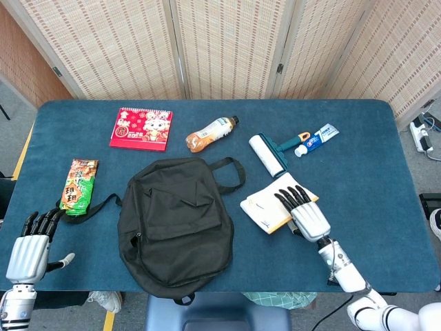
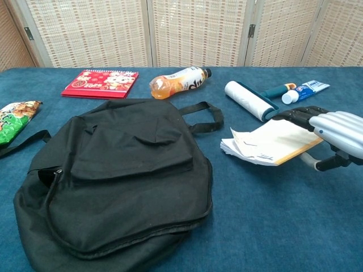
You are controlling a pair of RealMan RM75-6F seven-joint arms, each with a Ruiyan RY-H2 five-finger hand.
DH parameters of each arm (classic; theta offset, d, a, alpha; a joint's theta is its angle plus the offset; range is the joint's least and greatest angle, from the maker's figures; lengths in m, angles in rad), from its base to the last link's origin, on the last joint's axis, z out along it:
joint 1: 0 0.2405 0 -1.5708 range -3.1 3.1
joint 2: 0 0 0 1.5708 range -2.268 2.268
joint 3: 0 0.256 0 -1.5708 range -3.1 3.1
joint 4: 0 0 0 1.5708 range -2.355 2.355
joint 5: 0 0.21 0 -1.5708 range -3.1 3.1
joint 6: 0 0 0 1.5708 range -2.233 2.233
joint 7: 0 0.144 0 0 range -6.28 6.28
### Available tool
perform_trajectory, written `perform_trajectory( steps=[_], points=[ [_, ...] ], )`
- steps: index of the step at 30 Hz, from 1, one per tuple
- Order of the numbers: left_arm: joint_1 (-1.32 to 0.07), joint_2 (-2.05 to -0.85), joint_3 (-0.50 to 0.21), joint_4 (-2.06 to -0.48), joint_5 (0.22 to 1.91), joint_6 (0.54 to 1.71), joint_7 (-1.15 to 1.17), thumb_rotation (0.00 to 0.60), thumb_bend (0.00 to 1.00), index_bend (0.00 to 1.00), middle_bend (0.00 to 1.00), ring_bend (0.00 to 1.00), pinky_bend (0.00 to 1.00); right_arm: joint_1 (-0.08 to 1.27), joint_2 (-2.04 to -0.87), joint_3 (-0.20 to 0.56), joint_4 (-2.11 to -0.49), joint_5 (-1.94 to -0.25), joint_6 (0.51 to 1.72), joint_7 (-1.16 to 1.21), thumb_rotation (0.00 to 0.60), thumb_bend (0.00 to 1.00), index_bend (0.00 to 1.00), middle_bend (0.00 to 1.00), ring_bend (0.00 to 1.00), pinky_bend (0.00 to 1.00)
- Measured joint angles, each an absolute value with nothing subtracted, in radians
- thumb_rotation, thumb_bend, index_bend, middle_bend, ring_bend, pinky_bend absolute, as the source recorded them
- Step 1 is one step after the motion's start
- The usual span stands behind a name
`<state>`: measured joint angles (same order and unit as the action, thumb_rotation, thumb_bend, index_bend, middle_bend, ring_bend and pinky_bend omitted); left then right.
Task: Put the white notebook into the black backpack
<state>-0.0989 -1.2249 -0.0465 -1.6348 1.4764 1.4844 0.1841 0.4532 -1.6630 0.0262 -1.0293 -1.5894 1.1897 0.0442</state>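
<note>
- Left hand (image 1: pixel 29 249): low at the near-left table edge, fingers spread and straight, holding nothing. Just beyond its fingertips lies a green snack packet (image 1: pixel 79 185), and a black strap runs from there toward the bag.
- Red calendar (image 1: pixel 141 127): flat at the far side, well apart from both hands.
- Black backpack (image 1: pixel 178 224): lies flat between the two hands, long axis running near to far, carry loop at its far-right corner pointing toward the notebook. A small opening shows by the zip pull on its left side.
- Orange drink bottle (image 1: pixel 210 133): on its side beyond the backpack, cap pointing far-right.
- White notebook (image 1: pixel 273 202): just right of the backpack, not touching it. Its long axis runs on a diagonal, from the corner nearest the backpack to the far-right edge under the right hand. In the chest view the hand-side edge is lifted off the cloth and the pages fan at the backpack-side end, which rests on the table.
- Lint roller (image 1: pixel 270 153): just beyond the notebook, white roll toward the backpack side, teal handle pointing right. A toothpaste tube (image 1: pixel 317 138) lies past its handle.
- Right hand (image 1: pixel 305 214): on the notebook's right edge, fingers laid over the top, thumb below in the chest view; it holds that edge up.
- Blue table (image 1: pixel 372 179): bare cloth to the right of the right hand.
</note>
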Motion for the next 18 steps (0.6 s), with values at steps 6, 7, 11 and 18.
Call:
perform_trajectory(
  steps=[6,7,11,18],
  points=[
    [-0.099,-1.224,-0.047,-1.635,1.473,1.483,0.184,0.6,0.07,0.15,0.15,0.17,0.11,0.47,-1.687,0.045,-1.016,-1.574,1.185,0.035,0.6,0.55,0.11,0.11,0.04,0.15],
    [-0.099,-1.224,-0.047,-1.635,1.473,1.482,0.184,0.6,0.07,0.15,0.15,0.17,0.11,0.473,-1.693,0.048,-1.013,-1.57,1.183,0.035,0.6,0.54,0.12,0.11,0.04,0.16],
    [-0.1,-1.224,-0.047,-1.636,1.474,1.483,0.185,0.6,0.07,0.14,0.15,0.17,0.11,0.477,-1.706,0.053,-1.004,-1.565,1.188,0.039,0.6,0.52,0.2,0.12,0.06,0.17],
    [-0.102,-1.225,-0.048,-1.635,1.473,1.481,0.184,0.6,0.07,0.15,0.15,0.17,0.11,0.474,-1.728,0.058,-0.974,-1.565,1.222,0.053,0.6,0.38,0.4,0.19,0.09,0.17]
  ],
)
